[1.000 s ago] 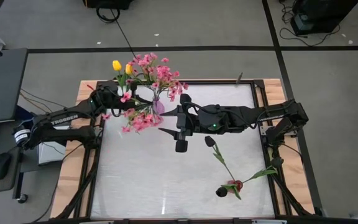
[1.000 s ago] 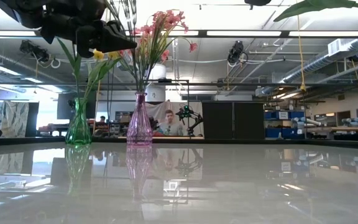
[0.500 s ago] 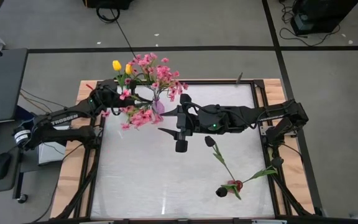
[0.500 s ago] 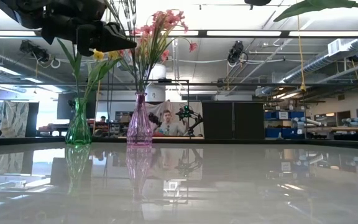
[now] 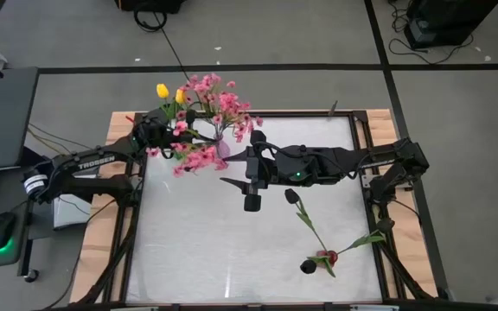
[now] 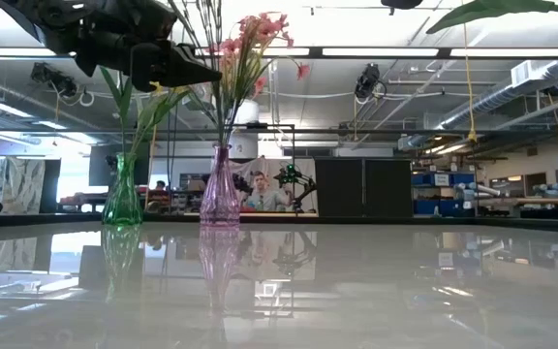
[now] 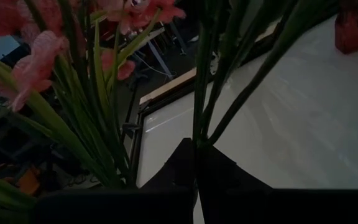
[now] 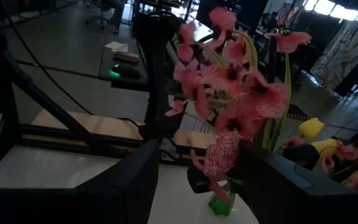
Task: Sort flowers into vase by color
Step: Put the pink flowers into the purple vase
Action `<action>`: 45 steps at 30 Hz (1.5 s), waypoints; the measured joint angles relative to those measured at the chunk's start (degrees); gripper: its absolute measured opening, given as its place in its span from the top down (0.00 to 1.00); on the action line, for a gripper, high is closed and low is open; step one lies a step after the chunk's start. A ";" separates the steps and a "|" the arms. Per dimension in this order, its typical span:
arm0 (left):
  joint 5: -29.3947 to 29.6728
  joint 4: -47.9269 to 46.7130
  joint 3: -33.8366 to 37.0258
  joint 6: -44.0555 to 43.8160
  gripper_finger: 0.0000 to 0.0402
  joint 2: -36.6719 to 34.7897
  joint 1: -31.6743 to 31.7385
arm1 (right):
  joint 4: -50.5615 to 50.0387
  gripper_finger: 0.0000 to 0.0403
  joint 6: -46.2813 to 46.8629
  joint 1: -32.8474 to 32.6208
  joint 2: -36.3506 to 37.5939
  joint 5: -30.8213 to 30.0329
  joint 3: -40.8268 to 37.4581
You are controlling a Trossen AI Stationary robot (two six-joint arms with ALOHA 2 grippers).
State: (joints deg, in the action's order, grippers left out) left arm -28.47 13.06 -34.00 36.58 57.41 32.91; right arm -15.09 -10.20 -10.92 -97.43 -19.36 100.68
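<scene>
The left tool (image 5: 173, 141) is up at the far left of the surface (image 5: 232, 250), pressed together on the green stem of a pink flower spray (image 5: 195, 157); its two dark fingers (image 7: 194, 171) pinch the stem right where it comes up between them; the spray is held up in the air, and its blossoms hang just beside the pink vase (image 6: 219, 194) and close to the bunch already in it; that pink vase stands at the far edge of the surface, with more pink flowers (image 5: 223, 102) sticking out of its top; just to its left is a green vase (image 6: 122, 197), and it holds the yellow tulips (image 5: 169, 92); the two vases stand near each other but do not touch; the right tool (image 5: 247, 183) is near the middle of the surface, a bit toward the far side, with its fingers (image 8: 129, 186) spread and nothing between them; it faces the two vases and the pink blossoms; on the near right of the surface stand the dark red tulips (image 5: 309, 259), in a small red vase, with their long green stems spreading out; they are well apart from the other two vases; far behind the surface, a person (image 6: 260, 192) sits in the room.
</scene>
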 joint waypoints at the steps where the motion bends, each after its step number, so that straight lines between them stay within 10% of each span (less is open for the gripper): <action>1: -0.04 -0.21 0.00 -0.04 0.98 0.00 0.00 | 0.00 0.44 -0.01 -0.02 0.00 0.00 -0.01; 45: 5.51 -2.04 0.02 -1.59 0.98 -0.02 1.70 | 0.00 0.44 -0.02 -0.02 0.00 0.00 -0.02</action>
State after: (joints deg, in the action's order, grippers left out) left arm -22.96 11.02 -33.98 34.98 57.39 34.61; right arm -15.09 -10.22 -10.94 -97.43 -19.35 100.66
